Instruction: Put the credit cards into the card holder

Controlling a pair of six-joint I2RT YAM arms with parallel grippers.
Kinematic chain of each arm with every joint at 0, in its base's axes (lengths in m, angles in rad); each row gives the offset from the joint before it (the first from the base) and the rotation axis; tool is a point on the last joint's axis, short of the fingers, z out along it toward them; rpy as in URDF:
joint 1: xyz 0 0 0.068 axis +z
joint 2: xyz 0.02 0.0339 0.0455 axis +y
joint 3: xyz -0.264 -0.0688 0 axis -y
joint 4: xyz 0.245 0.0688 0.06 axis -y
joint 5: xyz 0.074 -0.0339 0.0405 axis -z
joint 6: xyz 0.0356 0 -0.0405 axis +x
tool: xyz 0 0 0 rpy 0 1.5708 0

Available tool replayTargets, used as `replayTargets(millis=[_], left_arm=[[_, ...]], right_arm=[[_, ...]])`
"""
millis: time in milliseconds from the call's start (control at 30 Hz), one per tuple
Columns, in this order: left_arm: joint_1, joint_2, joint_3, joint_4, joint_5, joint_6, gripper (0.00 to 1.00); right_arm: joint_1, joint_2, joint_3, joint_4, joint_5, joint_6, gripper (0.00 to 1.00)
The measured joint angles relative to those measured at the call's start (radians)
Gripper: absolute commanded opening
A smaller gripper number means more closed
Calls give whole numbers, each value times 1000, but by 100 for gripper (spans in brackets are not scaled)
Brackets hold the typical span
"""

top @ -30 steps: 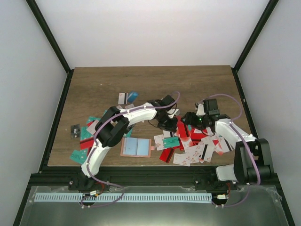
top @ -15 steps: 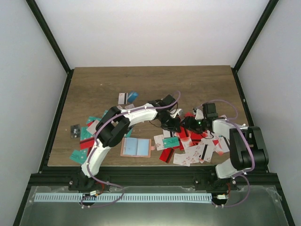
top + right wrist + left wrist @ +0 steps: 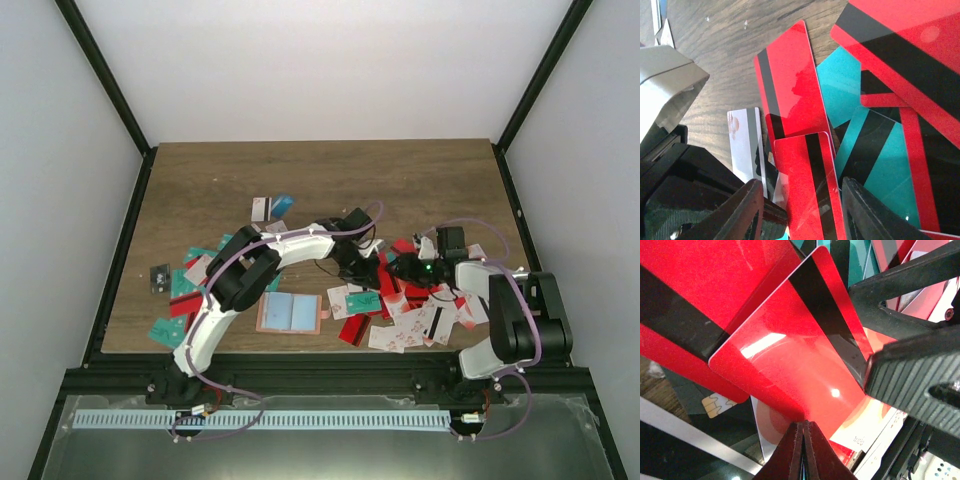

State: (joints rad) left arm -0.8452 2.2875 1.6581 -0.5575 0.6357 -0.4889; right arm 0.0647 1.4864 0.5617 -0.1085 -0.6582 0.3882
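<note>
My left gripper (image 3: 362,264) (image 3: 804,424) is shut on the near edge of a red credit card with a black stripe (image 3: 790,355) and holds it tilted above the pile. My right gripper (image 3: 400,268) (image 3: 802,202) is open, its fingers (image 3: 747,210) on either side of that same red card (image 3: 807,180), close to the left gripper. Many red, teal and white credit cards (image 3: 420,312) lie under both grippers. The salmon-pink card holder (image 3: 290,312) lies open on the table, left of the grippers, with nothing touching it.
More cards lie scattered at the left (image 3: 185,290) and a few at the back (image 3: 270,207). In the right wrist view red (image 3: 785,75) and teal (image 3: 875,150) cards overlap on the wooden table (image 3: 220,180). Black frame rails border the table.
My right gripper has moved down and now straddles the held red card. The left gripper has shifted only slightly.
</note>
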Motion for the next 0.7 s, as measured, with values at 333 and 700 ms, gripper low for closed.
replayTargets(millis=[333, 700], left_arm=[[2, -2, -11, 2, 24, 26, 4], [6, -9, -26, 2, 33, 52, 4]], right_arm=[[-11, 1, -21, 70, -76, 13, 25], [-11, 14, -31, 101, -130, 18, 23]])
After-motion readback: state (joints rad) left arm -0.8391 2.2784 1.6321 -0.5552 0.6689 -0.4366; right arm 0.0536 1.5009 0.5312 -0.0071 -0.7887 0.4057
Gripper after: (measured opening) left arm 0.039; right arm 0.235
